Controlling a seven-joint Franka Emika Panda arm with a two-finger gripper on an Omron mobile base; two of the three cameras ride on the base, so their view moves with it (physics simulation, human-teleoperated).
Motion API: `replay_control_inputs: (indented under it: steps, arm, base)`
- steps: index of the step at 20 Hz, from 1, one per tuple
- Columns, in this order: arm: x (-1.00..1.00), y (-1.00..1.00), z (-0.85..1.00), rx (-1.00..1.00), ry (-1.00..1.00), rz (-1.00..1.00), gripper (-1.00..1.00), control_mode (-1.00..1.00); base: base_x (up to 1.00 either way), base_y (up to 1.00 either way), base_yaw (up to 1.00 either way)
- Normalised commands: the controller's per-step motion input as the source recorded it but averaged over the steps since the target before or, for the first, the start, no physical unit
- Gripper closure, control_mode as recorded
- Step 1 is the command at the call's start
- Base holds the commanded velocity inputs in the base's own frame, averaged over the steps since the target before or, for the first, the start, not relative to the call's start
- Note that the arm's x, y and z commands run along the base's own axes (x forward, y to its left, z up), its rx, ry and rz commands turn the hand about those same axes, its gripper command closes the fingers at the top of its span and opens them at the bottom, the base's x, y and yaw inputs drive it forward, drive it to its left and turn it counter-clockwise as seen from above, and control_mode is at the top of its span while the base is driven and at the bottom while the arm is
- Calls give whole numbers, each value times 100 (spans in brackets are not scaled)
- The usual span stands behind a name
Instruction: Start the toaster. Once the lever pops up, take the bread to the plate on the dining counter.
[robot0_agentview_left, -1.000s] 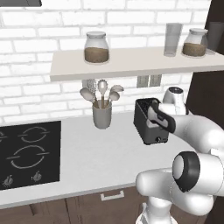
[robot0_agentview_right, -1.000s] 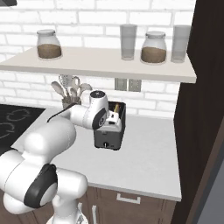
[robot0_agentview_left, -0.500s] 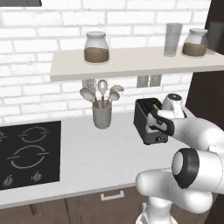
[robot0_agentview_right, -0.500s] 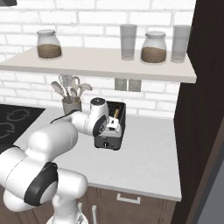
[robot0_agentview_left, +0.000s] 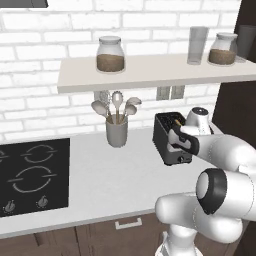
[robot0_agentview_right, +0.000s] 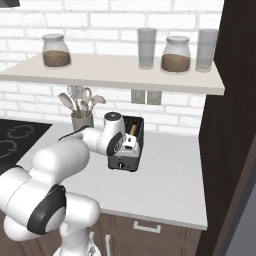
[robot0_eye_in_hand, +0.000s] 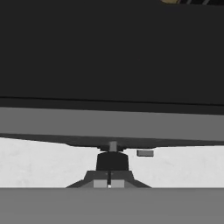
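The small boxy dark grey-black two-slot toaster (robot0_agentview_left: 169, 139) stands on the pale grey worktop (robot0_agentview_left: 115, 180) below the white wall shelf (robot0_agentview_left: 150, 70), to the right of the grey utensil crock full of ladles and spoons (robot0_agentview_left: 117, 131). A sliver of light tan bread (robot0_agentview_right: 132, 128) shows in one of its slots, so the slice is loaded and not yet out. In the hand view the toaster's dark wall fills the upper part and a small stub with a grey tab sits low just ahead of the tips; I take that to be the lever area, though it is too small for me to be sure.

My end effector (robot0_agentview_right: 127, 146) is right against the toaster's narrow end face, and its fingertips (robot0_eye_in_hand: 109, 184) look pressed together with no gap and nothing between them.

I judge the step in hand to be pushing the lever down. To do it well I'd keep the fingers together as one blunt pusher, stay centred on the lever track, and drive straight down along the end face. Any sideways lean could slide the light toaster across the worktop or let the tip slip off. I'd press until it latches, then lift clear.
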Motion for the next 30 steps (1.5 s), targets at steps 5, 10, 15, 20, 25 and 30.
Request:
replay_control_inputs:
  steps: [5,10,15,20,25,30]
  arm:
    - [-6,0,-10,0,0,0,100,-100]
    - [-30,0,64,0,-2,2,100,-100]
    - [-40,0,66,0,-6,1,100,-100]
    - [-42,0,36,0,-3,0,100,-100]
    - [-20,0,24,0,-1,0,100,-100]
    - [-2,0,11,0,0,0,100,-100]
  base:
    - [0,0,0]
    - [0,0,0]
    - [0,0,0]
    - [0,0,0]
    - [0,0,0]
    - [0,0,0]
